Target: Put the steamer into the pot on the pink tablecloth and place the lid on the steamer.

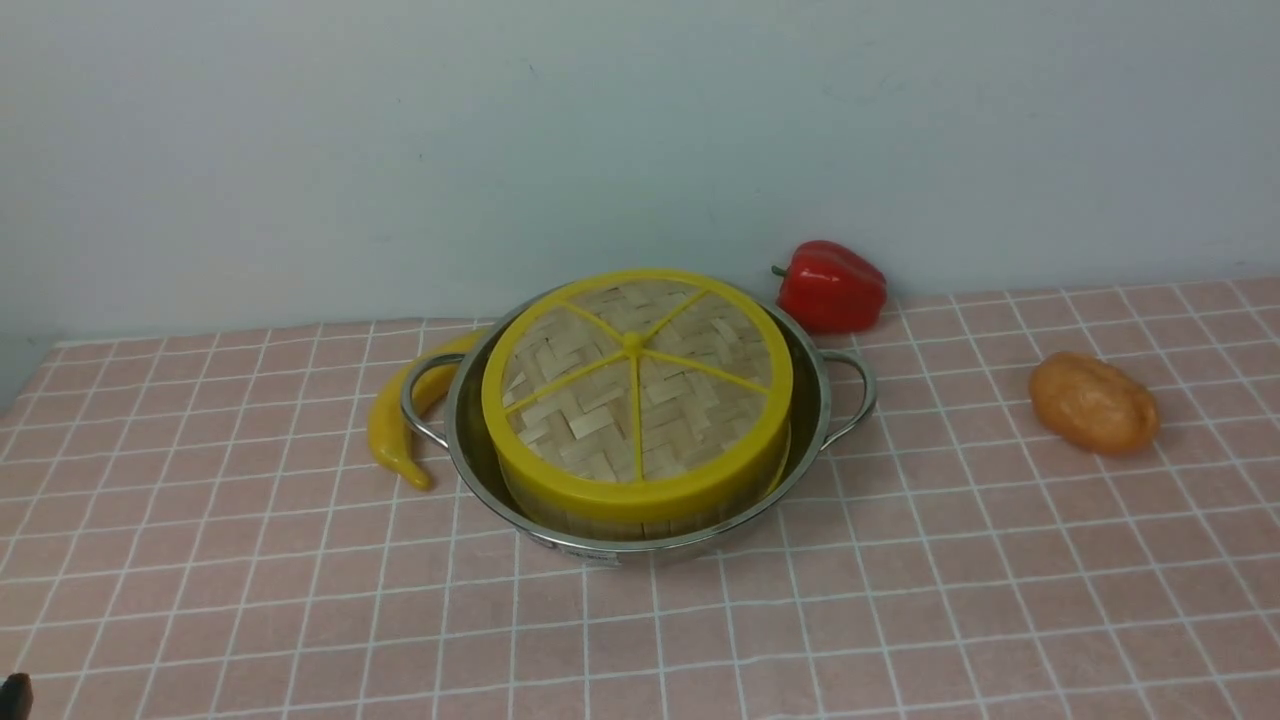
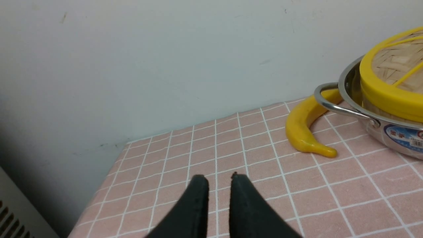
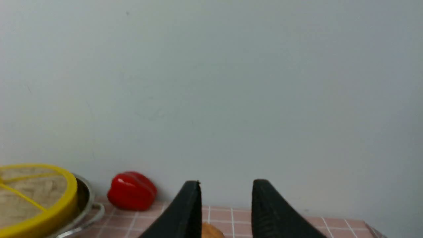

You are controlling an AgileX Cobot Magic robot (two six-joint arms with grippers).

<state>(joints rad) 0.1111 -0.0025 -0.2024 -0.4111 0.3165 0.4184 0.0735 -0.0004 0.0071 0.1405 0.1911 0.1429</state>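
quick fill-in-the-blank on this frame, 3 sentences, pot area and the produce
1. The lid rests on the steamer, which sits inside the ____.
2. The fruit lying against the pot's left handle is a yellow ____.
3. The pepper by the wall is coloured ____.

Missing words: pot; banana; red

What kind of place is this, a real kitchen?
Probably a staged test table, not a real kitchen: a pink tablecloth against a bare wall, one pot holding a lidded steamer, and likely toy foods such as the banana.
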